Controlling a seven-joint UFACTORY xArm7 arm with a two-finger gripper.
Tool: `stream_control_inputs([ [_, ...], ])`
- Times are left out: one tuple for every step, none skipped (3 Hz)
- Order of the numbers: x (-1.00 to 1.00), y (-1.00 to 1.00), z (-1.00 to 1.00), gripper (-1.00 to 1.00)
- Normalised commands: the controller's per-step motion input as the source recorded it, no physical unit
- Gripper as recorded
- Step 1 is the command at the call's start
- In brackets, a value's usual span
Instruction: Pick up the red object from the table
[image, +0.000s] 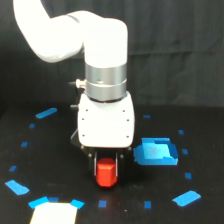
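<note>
White patch (54, 213) at near table (125, 210) edge, toward exterior view's left of block. Small blue marks (102, 203) dot black surface around it. Red block (106, 173) upright, low over table or on it; contact cannot be told. Gripper (106, 169) straight above block, dark fingers (117, 167) close against both its sides, narrowly parted, clamping it. Blue tray (156, 152) just beside block, toward exterior view's right, apart from it. White arm (75, 37) rises behind block against black backdrop.
</note>
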Motion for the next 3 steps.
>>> stream_control_inputs([
  [0.21, 0.23, 0.89, -1.00],
  [1.00, 0.26, 1.00, -1.00],
  [1.00, 0.25, 1.00, -1.00],
])
